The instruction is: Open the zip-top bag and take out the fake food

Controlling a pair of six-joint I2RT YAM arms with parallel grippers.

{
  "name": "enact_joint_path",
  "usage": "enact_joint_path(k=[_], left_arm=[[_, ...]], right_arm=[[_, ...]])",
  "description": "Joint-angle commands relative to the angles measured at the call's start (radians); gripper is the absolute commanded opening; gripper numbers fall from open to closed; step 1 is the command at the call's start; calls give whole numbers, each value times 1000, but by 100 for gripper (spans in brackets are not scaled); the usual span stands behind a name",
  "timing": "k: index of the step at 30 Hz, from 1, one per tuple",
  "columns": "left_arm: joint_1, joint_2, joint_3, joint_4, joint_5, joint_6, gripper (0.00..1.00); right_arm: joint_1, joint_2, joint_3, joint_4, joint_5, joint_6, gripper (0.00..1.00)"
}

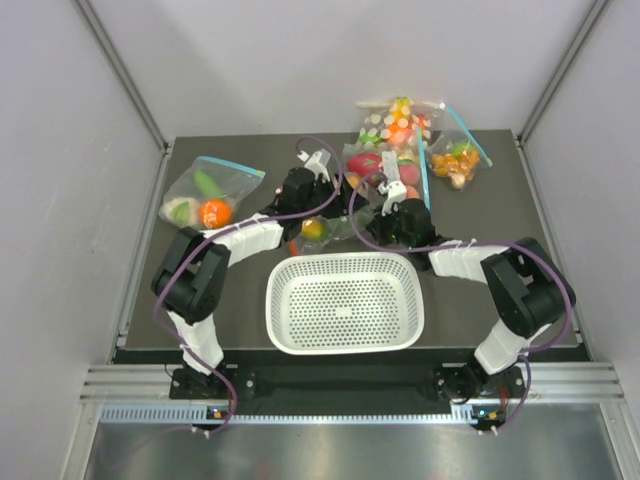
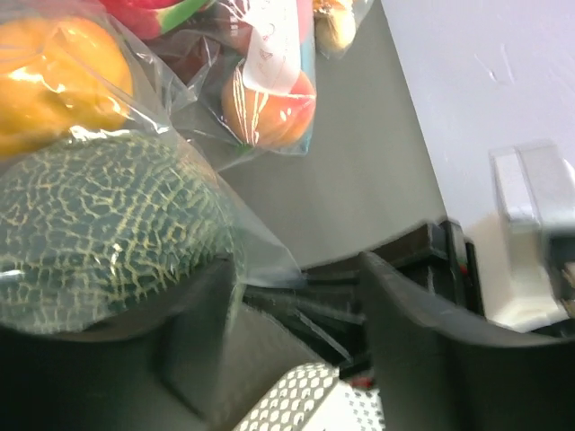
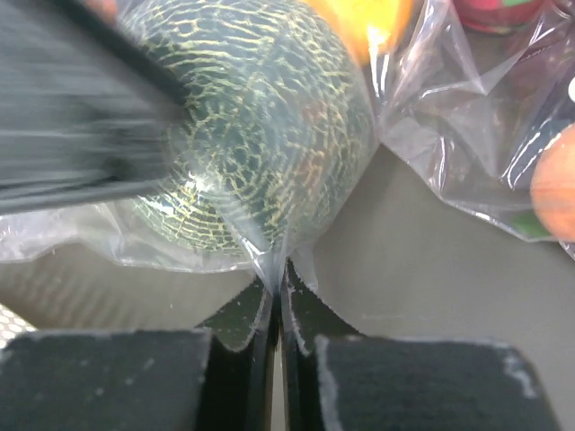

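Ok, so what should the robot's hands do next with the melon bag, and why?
Probably close the left hand on loose plastic of the bag. The right hand pinches a fold of it just under the melon, while the left hand stands open beside it, gripping nothing. Two grips could then pull the bag open.

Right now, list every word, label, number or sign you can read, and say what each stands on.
Nothing here can be read.
The white label above the peach: faint marks, too blurred to read.
The basket: no print.
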Motion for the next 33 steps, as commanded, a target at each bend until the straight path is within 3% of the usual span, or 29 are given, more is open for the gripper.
enact_joint_path(k=[1,3,10,19,27,33], left_arm=[[42,-138,-60,-42,-35,64,68],[82,-216,-101,-59,-78,88,73],[170,-419,-359,-108,-300,111,77],[200,-440,-451,-183,-504,93,77],[260,-331,-471,-41,-216,82,77],[265,-209,-433,12,-144,29,77]], right_arm=[[-22,12,21,75,-37,16,0],[-33,17,35,64,-42,36,0],[-90,60,113,12,-91,117,0],[-159,152,187,-14,-203,182,0],[-164,134,172,-23,-197,177,0],[-168,91,150,-39,-194,165,0]])
